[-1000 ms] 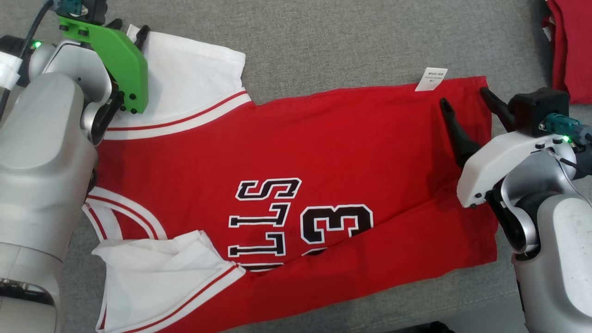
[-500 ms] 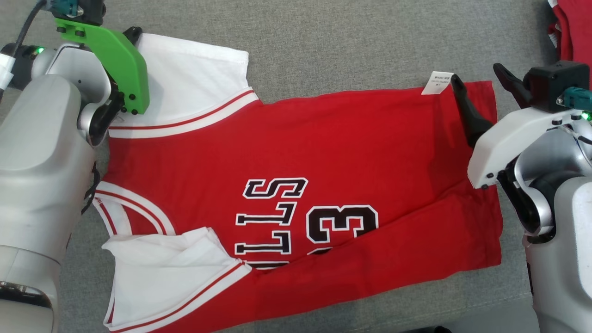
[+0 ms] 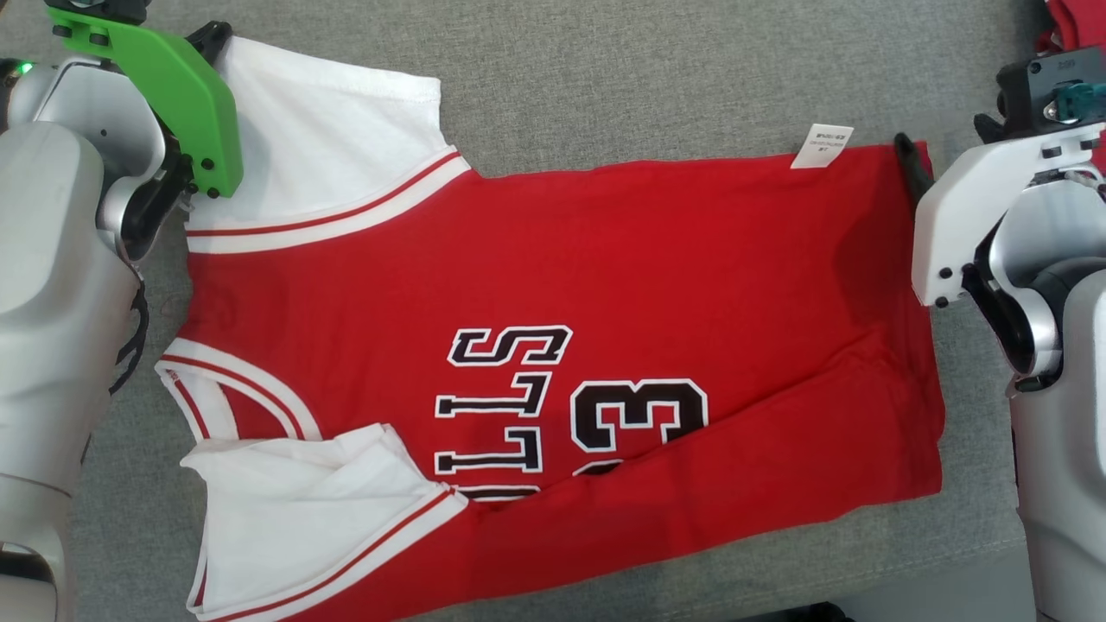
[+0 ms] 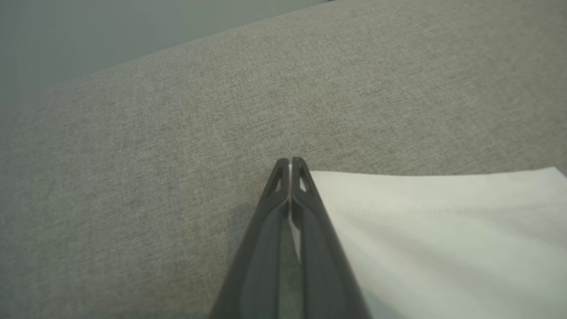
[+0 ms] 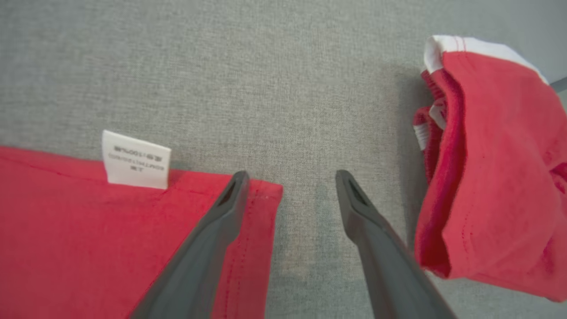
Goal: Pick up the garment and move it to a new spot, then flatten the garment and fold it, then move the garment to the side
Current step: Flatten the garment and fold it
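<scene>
Red garment (image 3: 605, 276) lies spread on the grey fabric surface (image 3: 648, 78) between my two arms, lettering up, its near white sleeve (image 3: 302, 518) rumpled. My left pincer (image 4: 290, 166) is clamped on the outer corner of the far white sleeve (image 3: 328, 130), a sliver of white cloth pinched between the fingers. My right pincer (image 5: 292, 177) gapes wide and holds nothing: one finger over the red hem corner just beside the white label (image 5: 135, 159), the other over bare surface near a second red garment (image 5: 487, 155).
</scene>
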`<state>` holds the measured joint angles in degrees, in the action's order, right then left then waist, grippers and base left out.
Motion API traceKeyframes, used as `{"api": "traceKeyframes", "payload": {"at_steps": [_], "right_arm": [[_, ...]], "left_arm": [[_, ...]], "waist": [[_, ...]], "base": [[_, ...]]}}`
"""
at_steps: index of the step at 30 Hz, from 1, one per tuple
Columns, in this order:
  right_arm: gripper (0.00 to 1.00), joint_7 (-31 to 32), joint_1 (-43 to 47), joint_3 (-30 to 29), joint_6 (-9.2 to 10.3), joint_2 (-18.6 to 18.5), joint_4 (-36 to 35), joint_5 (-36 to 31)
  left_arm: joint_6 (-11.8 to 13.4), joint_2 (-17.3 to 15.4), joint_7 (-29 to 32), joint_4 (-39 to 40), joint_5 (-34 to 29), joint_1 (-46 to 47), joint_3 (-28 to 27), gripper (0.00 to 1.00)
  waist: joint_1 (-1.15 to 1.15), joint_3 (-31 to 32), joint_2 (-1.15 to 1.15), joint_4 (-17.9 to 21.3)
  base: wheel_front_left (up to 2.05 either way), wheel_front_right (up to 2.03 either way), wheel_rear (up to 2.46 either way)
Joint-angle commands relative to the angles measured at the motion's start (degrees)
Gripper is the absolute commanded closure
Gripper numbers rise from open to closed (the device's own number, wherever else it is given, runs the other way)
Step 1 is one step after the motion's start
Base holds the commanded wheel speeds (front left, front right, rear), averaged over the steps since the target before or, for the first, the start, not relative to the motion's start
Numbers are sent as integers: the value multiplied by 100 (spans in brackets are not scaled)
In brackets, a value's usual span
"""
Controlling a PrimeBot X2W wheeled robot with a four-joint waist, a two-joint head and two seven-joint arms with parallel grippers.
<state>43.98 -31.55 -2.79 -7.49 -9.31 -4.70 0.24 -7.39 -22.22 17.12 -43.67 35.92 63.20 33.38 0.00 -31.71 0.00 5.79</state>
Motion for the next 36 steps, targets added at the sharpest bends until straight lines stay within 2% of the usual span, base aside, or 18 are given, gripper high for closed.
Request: {"api": "traceKeyframes", "payload": {"at_steps": [1, 9, 10, 11, 12, 13, 14, 17, 19, 20, 24, 25, 27, 28, 29, 30, 36], "right_arm": [[0, 41, -65, 7, 1, -42, 40, 17], [0, 685, -173, 310, 1, -233, 290, 534], [8, 752, -170, 326, 1, -264, 303, 573], [24, 811, -157, 345, 1, -296, 316, 616], [33, 856, -147, 360, 1, -315, 326, 665], [50, 873, -150, 361, 1, -337, 329, 699], [51, 870, -164, 365, 1, -356, 330, 723], [45, 763, -214, 396, 1, -403, 327, 729], [23, 701, -259, 403, 1, -424, 351, 708], [0, 675, -281, 406, 1, -447, 364, 688], [2, 726, -340, 466, 1, -491, 438, 710], [10, 732, -368, 490, 1, -511, 443, 720], [53, 797, -384, 553, 1, -550, 475, 752], [64, 819, -394, 585, 1, -567, 478, 766], [85, 824, -404, 605, 1, -579, 483, 777], [100, 844, -410, 644, 1, -601, 491, 790], [100, 838, -295, 692, 1, -645, 486, 838]], "left_arm": [[13, -52, 21, 13, 34, -27, -10, 100], [120, -89, 45, 216, 98, -83, -29, 100], [131, -102, 59, 234, 106, -81, -29, 100], [140, -106, 68, 253, 111, -77, -30, 100], [147, -108, 83, 274, 113, -76, -23, 100], [147, -114, 82, 296, 117, -74, -17, 100], [144, -120, 91, 315, 124, -73, -14, 100], [159, -135, 114, 356, 143, -84, -5, 100], [176, -145, 121, 378, 149, -94, 6, 100], [184, -147, 124, 388, 154, -100, 8, 100], [194, -156, 140, 411, 168, -126, 24, 100], [198, -154, 144, 414, 176, -129, 27, 100], [198, -154, 147, 420, 198, -135, 30, 100], [201, -157, 152, 425, 203, -135, 34, 100], [205, -158, 150, 431, 200, -138, 34, 100], [208, -161, 151, 433, 199, -150, 38, 100], [226, -91, 20, 454, 263, -227, 5, 100]], "waist": [[0, -8, 0, -5], [0, -33, 0, -43], [0, -37, 0, -44], [0, -41, 0, -48], [0, -44, 0, -53], [0, -49, 0, -58], [0, -53, 0, -62], [0, -66, 0, -73], [0, -68, 0, -82], [0, -66, 0, -86], [0, -48, 0, -110], [0, -45, 0, -119], [0, -42, 0, -135], [0, -44, 0, -142], [0, -44, 0, -147], [0, -42, 0, -151], [0, 53, 0, -189]], "base": [[0, 0, 0], [0, 0, 0], [0, 0, 0], [0, 0, 0], [0, 0, 0], [0, 0, 0], [0, 0, 0], [0, 0, 0], [0, 0, 0], [0, 0, 0], [0, 0, 0], [0, 0, 0], [0, 0, 0], [0, 0, 0], [0, 0, 0], [0, 0, 0], [0, 0, 0]]}}
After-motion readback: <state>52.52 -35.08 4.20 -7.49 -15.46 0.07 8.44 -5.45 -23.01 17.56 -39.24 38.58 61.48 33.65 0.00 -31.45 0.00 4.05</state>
